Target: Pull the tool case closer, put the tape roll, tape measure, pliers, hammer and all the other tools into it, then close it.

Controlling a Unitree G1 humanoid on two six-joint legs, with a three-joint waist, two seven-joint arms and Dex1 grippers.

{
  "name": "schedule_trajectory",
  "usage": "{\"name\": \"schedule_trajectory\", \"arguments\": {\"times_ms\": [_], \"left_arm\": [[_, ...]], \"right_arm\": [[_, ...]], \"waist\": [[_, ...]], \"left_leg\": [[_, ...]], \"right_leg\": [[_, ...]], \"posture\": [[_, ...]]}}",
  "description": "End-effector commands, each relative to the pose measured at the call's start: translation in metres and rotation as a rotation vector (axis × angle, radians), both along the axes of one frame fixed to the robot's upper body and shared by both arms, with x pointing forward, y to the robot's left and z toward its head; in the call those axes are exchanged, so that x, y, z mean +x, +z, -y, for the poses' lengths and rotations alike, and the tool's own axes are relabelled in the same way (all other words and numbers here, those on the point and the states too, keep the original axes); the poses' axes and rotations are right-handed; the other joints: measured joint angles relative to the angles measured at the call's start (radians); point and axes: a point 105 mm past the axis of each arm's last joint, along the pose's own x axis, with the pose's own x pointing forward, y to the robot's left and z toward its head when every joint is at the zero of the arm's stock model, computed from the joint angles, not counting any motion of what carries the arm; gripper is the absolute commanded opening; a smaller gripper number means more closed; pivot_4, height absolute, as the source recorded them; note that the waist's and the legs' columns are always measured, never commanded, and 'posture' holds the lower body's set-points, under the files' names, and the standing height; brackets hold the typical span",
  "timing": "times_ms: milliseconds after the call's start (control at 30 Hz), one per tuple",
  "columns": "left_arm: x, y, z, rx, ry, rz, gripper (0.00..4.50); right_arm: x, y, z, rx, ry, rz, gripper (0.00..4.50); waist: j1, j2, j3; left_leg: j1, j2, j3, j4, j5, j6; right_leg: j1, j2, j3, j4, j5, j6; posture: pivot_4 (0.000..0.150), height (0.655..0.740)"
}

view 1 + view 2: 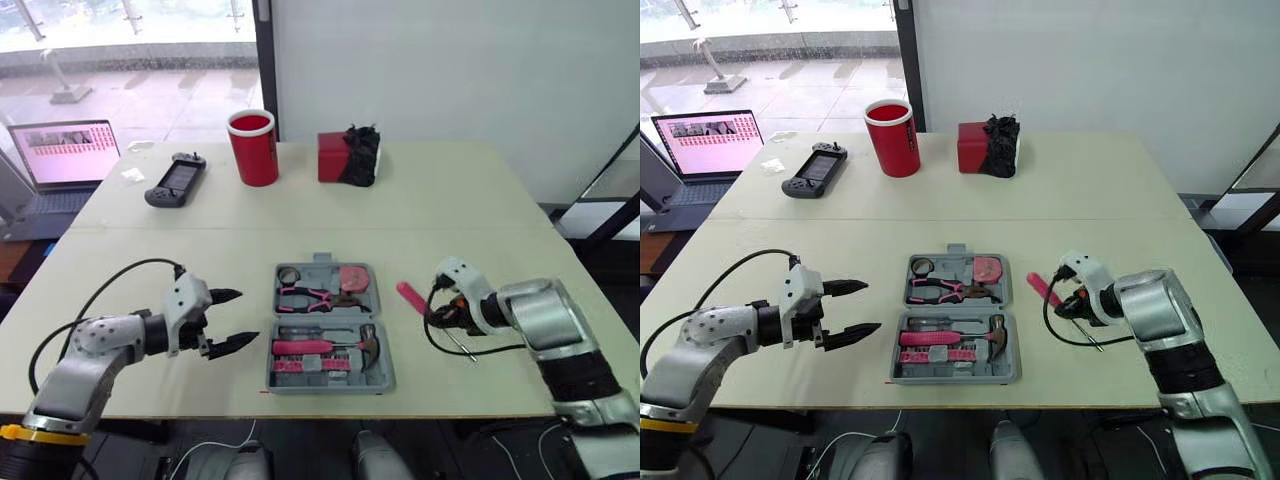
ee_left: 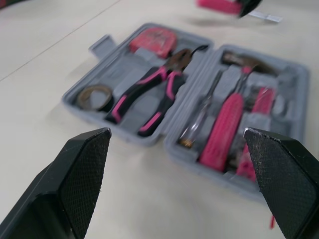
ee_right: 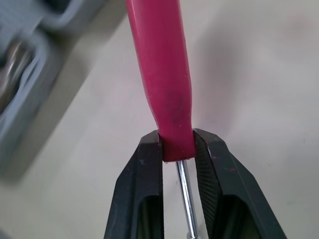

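1. Spanning the scene, a cream table [image 1: 300,210] with a seam across it stands by a white wall [image 1: 450,70] and a window [image 1: 130,50]; a red cup [image 1: 254,148], a red box [image 1: 335,157] and a game controller [image 1: 176,182] sit at its far side.
2. The tool case [image 1: 318,272] lies open near the front edge; tape roll [image 1: 288,274], tape measure [image 1: 353,277] and pliers [image 1: 305,296] fill its far half, the hammer [image 1: 320,347] its near half.
3. The left gripper [image 1: 245,316] hovers just beside the case, fingers spread wide.
4. The right gripper [image 3: 177,142] is clamped on a pink-handled screwdriver [image 3: 159,74], right of the case.

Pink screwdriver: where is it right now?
In the eye views, the pink screwdriver is on the robot's right, clamped in the right gripper beside the open tool case.
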Motion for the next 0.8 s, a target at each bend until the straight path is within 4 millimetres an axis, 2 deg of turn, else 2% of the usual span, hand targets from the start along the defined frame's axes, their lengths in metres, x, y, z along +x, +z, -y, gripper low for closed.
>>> {"name": "schedule_trajectory", "arguments": {"times_ms": [33, 233, 367, 500, 533, 633, 733, 800], "left_arm": [[-0.001, 0.014, 0.003, -0.009, -0.015, 0.039, 4.5], [-0.005, 0.015, 0.011, -0.016, -0.044, 0.035, 4.5], [-0.008, 0.013, 0.015, -0.015, -0.061, 0.024, 4.5], [-0.008, 0.014, 0.014, -0.012, -0.066, 0.024, 4.5], [-0.009, 0.014, 0.014, -0.012, -0.071, 0.022, 4.5], [-0.009, 0.017, 0.015, -0.021, -0.086, 0.014, 4.5], [-0.009, 0.02, 0.016, -0.031, -0.101, 0.011, 4.5], [-0.009, 0.021, 0.016, -0.033, -0.105, 0.009, 4.5]], "right_arm": [[-0.002, -0.011, 0.003, 0.001, -0.07, -0.034, 0.38], [0.002, -0.02, -0.006, -0.018, -0.084, -0.004, 0.38], [0.002, -0.018, -0.009, -0.008, -0.087, 0.006, 2.32], [0.003, 0.001, -0.001, -0.05, -0.06, 0.083, 4.34], [0.002, 0.006, 0.005, -0.072, -0.045, 0.099, 4.47], [0.001, 0.019, 0.024, -0.156, 0.02, 0.186, 4.47], [-0.005, 0.033, 0.008, -0.071, 0.168, 0.28, 4.47], [-0.005, 0.029, 0.005, -0.122, 0.224, 0.333, 4.47]], "waist": [[0.0, 0.0, 0.0], [-0.001, 0.0, 0.0], [-0.004, -0.001, 0.0], [-0.003, 0.0, 0.0], [0.0, 0.0, 0.0], [0.005, 0.001, 0.0], [-0.003, 0.001, 0.0], [-0.006, 0.001, 0.0]], "left_leg": [[0.0, 0.0, 0.0, 0.0, 0.0, 0.0], [0.0, 0.0, 0.0, -0.001, 0.0, 0.0], [0.0, 0.0, 0.0, 0.0, 0.0, 0.0], [0.0, 0.0, 0.0, 0.0, 0.0, 0.0], [0.0, 0.0, 0.0, 0.0, 0.0, 0.0], [-0.007, -0.001, 0.0, 0.0, 0.0, 0.0], [-0.013, -0.001, 0.0, 0.001, 0.0, 0.0], [-0.012, 0.001, 0.0, 0.0, 0.0, 0.0]], "right_leg": [[0.0, 0.0, 0.0, 0.0, 0.0, 0.0], [0.0, 0.0, 0.0, -0.001, 0.0, 0.0], [0.0, 0.0, 0.0, -0.001, 0.0, 0.0], [0.0, 0.0, 0.0, -0.001, 0.0, 0.0], [0.0, 0.0, 0.0, -0.001, 0.0, 0.0], [-0.005, -0.001, 0.0, -0.002, 0.0, 0.001], [-0.011, -0.001, 0.0, -0.002, 0.0, 0.001], [-0.012, 0.001, 0.0, 0.0, 0.002, 0.004]], "posture": [[0.15, 0.7272], [0.15, 0.7272], [0.15, 0.7272], [0.15, 0.7272], [0.15, 0.7272], [0.15, 0.7272], [0.15, 0.7272], [0.15, 0.7272]]}}
